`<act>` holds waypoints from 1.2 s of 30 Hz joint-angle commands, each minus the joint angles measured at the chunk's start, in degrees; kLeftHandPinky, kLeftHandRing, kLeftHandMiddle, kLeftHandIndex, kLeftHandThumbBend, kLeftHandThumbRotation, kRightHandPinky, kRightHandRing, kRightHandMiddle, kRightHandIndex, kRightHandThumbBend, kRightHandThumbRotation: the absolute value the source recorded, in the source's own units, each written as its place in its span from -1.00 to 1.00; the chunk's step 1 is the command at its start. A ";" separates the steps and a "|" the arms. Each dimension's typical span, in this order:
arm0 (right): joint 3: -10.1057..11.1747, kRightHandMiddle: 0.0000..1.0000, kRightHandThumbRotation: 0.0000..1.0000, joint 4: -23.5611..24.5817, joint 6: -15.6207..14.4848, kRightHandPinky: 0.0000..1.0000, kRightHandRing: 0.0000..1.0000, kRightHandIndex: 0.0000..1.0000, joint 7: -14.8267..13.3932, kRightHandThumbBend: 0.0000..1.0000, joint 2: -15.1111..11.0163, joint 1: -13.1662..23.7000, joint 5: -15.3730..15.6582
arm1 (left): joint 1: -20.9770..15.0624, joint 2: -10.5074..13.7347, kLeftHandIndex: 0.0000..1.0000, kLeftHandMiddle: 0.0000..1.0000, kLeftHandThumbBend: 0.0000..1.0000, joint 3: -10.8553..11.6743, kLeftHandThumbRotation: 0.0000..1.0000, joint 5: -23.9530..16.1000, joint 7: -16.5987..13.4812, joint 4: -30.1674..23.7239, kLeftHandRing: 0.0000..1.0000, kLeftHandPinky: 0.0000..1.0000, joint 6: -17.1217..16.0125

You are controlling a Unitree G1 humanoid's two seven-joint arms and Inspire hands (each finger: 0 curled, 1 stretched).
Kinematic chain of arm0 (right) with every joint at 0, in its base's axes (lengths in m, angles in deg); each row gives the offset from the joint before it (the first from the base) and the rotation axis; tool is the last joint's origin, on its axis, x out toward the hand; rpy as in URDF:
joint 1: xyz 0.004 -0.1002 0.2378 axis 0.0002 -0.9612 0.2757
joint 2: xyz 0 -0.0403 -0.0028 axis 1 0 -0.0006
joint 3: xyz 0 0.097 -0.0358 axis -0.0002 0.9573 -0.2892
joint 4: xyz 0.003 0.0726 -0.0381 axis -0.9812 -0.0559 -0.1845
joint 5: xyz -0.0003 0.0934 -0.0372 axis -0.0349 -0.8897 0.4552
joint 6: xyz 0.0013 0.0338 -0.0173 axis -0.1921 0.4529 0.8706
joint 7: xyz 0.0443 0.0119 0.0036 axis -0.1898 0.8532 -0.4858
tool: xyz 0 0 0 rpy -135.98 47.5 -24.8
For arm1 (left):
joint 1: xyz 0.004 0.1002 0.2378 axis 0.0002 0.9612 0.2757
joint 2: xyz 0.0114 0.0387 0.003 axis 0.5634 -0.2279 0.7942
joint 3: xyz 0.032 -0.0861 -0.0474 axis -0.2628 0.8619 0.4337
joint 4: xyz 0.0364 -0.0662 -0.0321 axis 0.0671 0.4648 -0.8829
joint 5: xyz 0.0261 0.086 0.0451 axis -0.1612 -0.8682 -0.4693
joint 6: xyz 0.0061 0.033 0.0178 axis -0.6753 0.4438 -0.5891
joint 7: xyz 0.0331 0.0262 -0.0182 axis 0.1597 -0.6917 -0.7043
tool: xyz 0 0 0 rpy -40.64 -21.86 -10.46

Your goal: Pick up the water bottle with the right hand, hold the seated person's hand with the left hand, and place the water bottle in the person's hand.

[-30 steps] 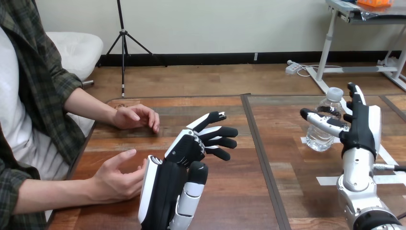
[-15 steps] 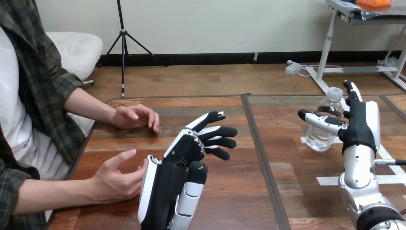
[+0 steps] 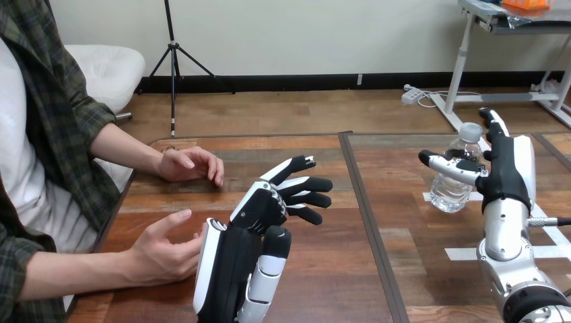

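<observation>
Status: clear plastic water bottle (image 3: 450,190) upright on the wooden table (image 3: 337,269), not yet lifted. Robot's right hand (image 3: 506,176) open, thumb and fingers either side of the bottle's upper part, no grip. Robot's left hand (image 3: 259,225) open beside the person's nearer hand (image 3: 161,252), not clasping it. All three steps remain.

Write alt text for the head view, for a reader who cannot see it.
The robot's right hand, open, stands beside an upright bottle on the table at the right, its thumb across the bottle's front. Its open left hand is next to the person's nearer hand at the left; the person's farther hand rests on the table.
</observation>
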 commanded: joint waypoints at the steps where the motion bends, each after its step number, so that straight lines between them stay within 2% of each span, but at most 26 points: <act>1: -0.77 0.64 -1.00 1.09 -0.22 0.60 0.68 0.61 -0.31 0.48 -1.17 4.90 0.57 | 1.32 -1.61 0.57 0.37 0.14 0.25 1.00 -0.10 -0.18 -0.97 0.26 0.04 -0.38; 9: -1.87 0.56 -1.00 1.47 -0.78 0.45 0.60 0.49 -2.05 0.51 -1.23 4.54 1.88 | 1.27 -1.89 0.56 0.37 0.12 0.29 1.00 -0.04 -0.38 -0.81 0.24 0.03 -0.40; 20: -3.19 0.52 -1.00 0.94 -1.70 0.42 0.56 0.43 -3.02 0.51 -2.18 4.36 3.60 | 1.51 -2.06 0.56 0.37 0.15 0.25 1.00 -0.08 -0.49 -1.51 0.24 0.02 0.31; 26: -5.52 0.49 -1.00 0.98 -2.99 0.35 0.49 0.39 -4.30 0.54 -3.03 4.57 6.50 | 1.31 -2.22 0.56 0.36 0.14 0.47 1.00 -0.42 -0.86 -1.12 0.23 0.01 -0.13; 31: -8.75 0.50 -1.00 0.64 -4.77 0.35 0.50 0.41 -5.10 0.54 -4.31 4.93 10.40 | 1.32 -2.09 0.55 0.36 0.13 0.39 1.00 -0.36 -0.93 -0.99 0.24 0.01 -0.22; 35: -9.17 0.53 -1.00 0.52 -5.75 0.37 0.52 0.45 -4.18 0.54 -4.61 5.26 11.02 | 1.36 -2.17 0.56 0.35 0.12 0.39 1.00 -0.53 -1.10 -1.16 0.24 0.02 -0.06; 36: -9.93 0.53 -1.00 0.66 -6.11 0.37 0.52 0.46 -4.45 0.54 -4.86 5.34 11.92 | 1.35 -2.13 0.56 0.35 0.12 0.44 1.00 -0.65 -1.13 -1.14 0.24 0.02 -0.12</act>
